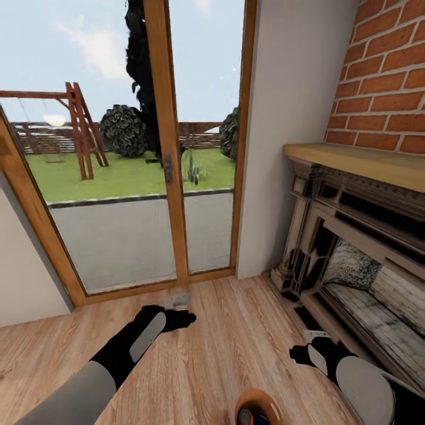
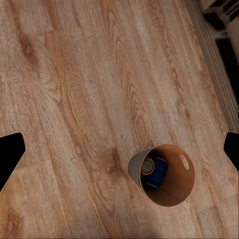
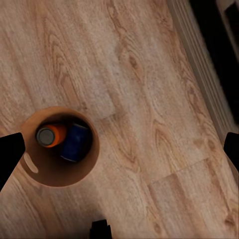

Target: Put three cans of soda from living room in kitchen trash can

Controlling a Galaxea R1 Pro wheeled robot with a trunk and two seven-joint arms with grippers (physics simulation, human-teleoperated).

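While the bin (image 3: 62,147) low in frame holds an orange can (image 3: 50,135) and a blue can (image 3: 75,143), a third isn't visible. Both grippers (image 1: 177,307) (image 1: 313,342) hang empty, jaws spread; the kitchen trip remains.

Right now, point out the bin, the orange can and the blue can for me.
bin (image 3: 87,172): right wrist view, on its orange-brown inner wall.
orange can (image 3: 59,133): right wrist view, on its orange side, inside the bin.
blue can (image 3: 75,143): right wrist view, on its dark blue side, beside the orange can.
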